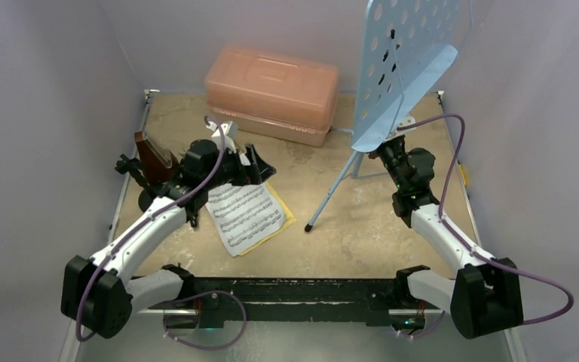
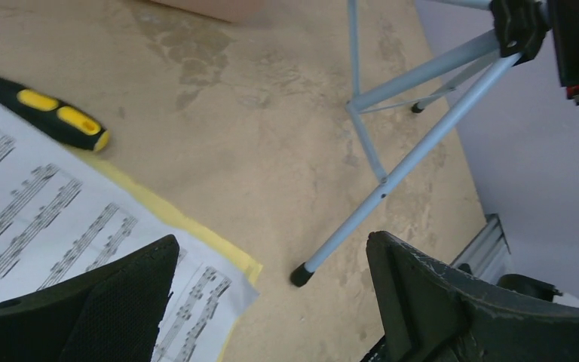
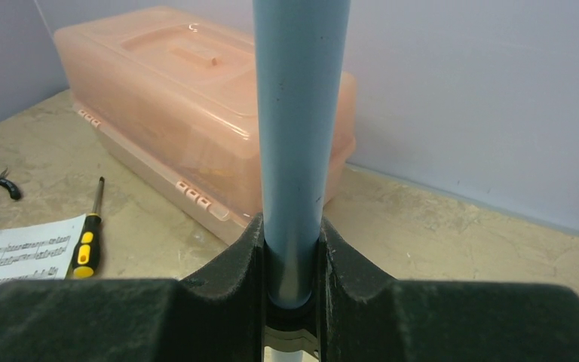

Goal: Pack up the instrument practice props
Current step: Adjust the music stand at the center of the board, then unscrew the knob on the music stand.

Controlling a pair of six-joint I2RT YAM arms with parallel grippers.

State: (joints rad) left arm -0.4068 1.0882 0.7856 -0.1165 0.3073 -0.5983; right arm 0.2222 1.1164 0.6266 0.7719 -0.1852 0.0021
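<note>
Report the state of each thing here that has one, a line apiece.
music stand, set up, tripod legs spread, pole gripped.
pink case, lid closed.
sheet-music pages, lying flat, white over yellow.
metronome, standing, partly hidden.
screwdriver, lying by the pages.
left gripper, open, empty.
right gripper, shut on the music stand's pole.
</note>
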